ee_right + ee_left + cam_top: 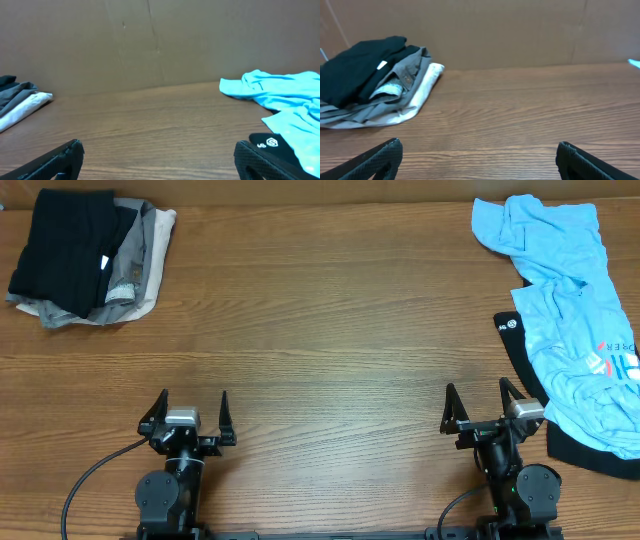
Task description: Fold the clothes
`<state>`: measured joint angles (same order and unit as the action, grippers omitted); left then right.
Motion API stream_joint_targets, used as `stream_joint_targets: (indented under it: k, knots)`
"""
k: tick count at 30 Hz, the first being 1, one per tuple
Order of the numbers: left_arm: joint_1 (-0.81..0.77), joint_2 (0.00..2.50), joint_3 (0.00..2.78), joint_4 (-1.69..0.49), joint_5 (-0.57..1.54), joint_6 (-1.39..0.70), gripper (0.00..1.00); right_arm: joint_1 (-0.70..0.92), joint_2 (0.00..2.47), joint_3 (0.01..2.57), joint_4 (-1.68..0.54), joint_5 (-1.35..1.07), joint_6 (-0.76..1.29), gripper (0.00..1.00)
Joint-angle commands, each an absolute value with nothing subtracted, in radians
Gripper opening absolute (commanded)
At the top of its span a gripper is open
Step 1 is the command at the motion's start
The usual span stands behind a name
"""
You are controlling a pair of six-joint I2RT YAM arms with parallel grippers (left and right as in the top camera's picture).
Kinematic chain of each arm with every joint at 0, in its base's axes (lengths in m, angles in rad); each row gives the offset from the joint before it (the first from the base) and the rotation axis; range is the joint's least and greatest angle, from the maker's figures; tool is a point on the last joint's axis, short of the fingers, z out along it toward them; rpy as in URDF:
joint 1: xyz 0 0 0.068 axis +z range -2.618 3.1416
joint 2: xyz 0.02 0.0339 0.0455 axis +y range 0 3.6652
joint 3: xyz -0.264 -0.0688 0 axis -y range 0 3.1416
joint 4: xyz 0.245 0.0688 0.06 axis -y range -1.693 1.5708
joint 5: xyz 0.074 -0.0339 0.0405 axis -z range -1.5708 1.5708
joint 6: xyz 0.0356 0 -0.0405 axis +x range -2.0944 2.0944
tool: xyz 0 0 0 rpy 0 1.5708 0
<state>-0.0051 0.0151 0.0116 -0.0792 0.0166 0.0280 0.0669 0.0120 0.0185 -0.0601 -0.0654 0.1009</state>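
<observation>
A crumpled light blue T-shirt (565,310) with red and white lettering lies at the table's right edge, partly covering a black garment (515,345) with a small white round logo. The right wrist view shows the blue shirt (280,92) at the right and the black garment (272,145) just past the right fingertip. My right gripper (478,390) (159,146) stands open and empty near the front edge, just left of these clothes. Open and empty too, my left gripper (192,398) (479,147) hovers over bare wood at the front left.
A stack of folded garments (90,260) (375,80), black on top of grey and off-white, sits at the back left corner. A brown cardboard wall (160,40) runs behind the wooden table (320,330).
</observation>
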Motion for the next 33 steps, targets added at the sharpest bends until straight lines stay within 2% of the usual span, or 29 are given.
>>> stream_joint_targets:
  k: [1,6,11,18,26,33]
  knots:
    - [-0.004,0.006,0.005,-0.077,-0.007,0.075,1.00,0.072,0.004,0.008,-0.030,-0.063,0.106,1.00]
    - [-0.004,0.006,0.005,-0.067,-0.019,0.075,1.00,0.072,0.004,0.011,0.045,-0.232,0.110,1.00]
    - [-0.004,0.006,0.006,0.001,0.079,0.072,1.00,0.072,0.012,0.082,-0.043,-0.221,0.128,1.00]
    - [-0.004,0.070,0.114,-0.065,0.114,0.071,1.00,0.072,0.158,0.327,-0.173,-0.199,0.124,1.00]
    - [-0.004,0.420,0.455,-0.220,0.125,0.036,1.00,0.072,0.546,0.715,-0.411,-0.158,0.124,1.00]
    - [-0.006,0.894,0.926,-0.563,0.228,0.030,1.00,0.072,0.981,1.153,-0.719,-0.159,0.124,1.00]
